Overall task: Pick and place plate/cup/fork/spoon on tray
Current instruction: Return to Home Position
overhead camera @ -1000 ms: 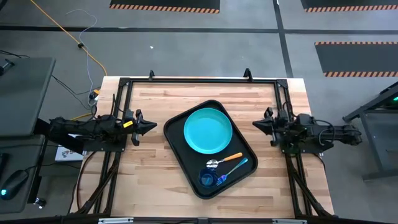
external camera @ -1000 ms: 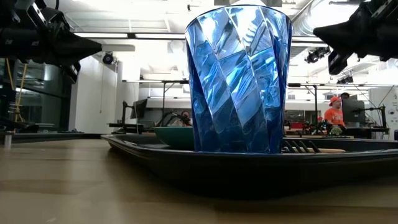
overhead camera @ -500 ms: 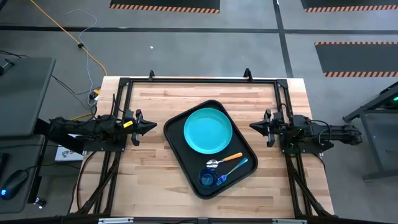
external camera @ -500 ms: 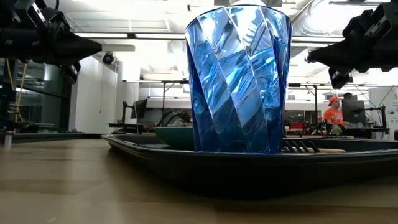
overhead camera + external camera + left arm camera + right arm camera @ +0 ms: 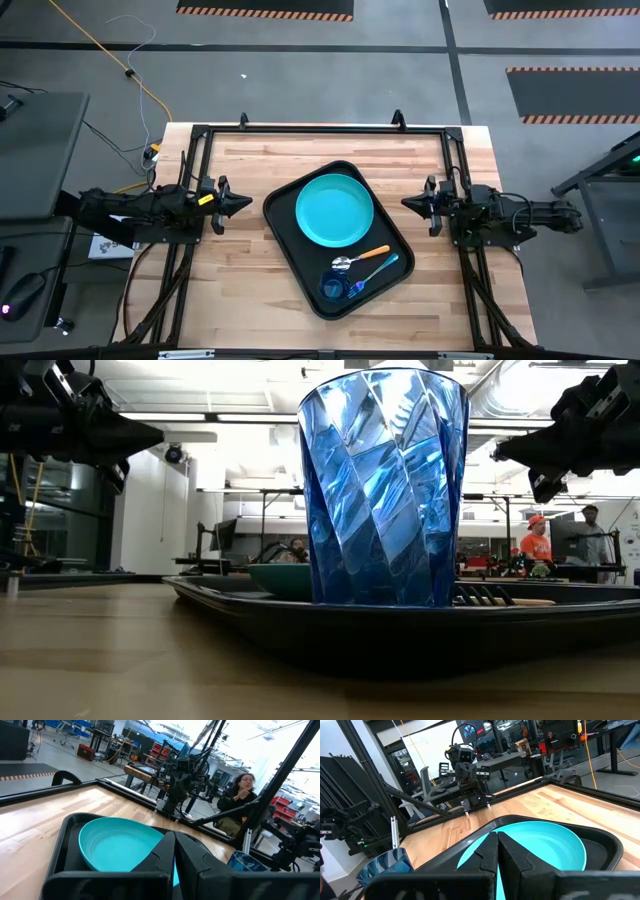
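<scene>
1. Closest to the table's front edge, the cup (image 5: pixel 333 289) stands upright in the near corner of the tray (image 5: pixel 303 262). Its faceted blue wall fills the middle of the low view (image 5: pixel 385 490).
2. Just beside the cup lies the fork (image 5: pixel 375 275), set on a slant. Its darker tines point toward the cup and its light handle points toward the right arm's side. Whether the tines touch the cup cannot be told.
3. Just beyond the fork lies the spoon (image 5: pixel 360 258), roughly parallel to it. Its silver bowl is near the plate's rim and its orange handle points the same way as the fork's.
4. The plate (image 5: pixel 335 210) lies flat, right way up, in the far half of the tray.
5. The tray sits askew on the wooden table (image 5: pixel 240 290), about midway between the two arms.
6. The left gripper (image 5: pixel 247 203) hangs above the bare wood on the tray's left, clear of it and pointing at the plate. Its fingers (image 5: pixel 155 862) are pressed together with nothing between them.
7. The right gripper (image 5: pixel 406 203) mirrors it on the tray's right, level with the plate. Its fingers (image 5: pixel 485 862) also meet along a thin seam and hold nothing.
8. Beyond the table, a seated person (image 5: pixel 239 795) shows in the left wrist view, and a person in orange (image 5: pixel 535 545) stands far back in the low view.
</scene>
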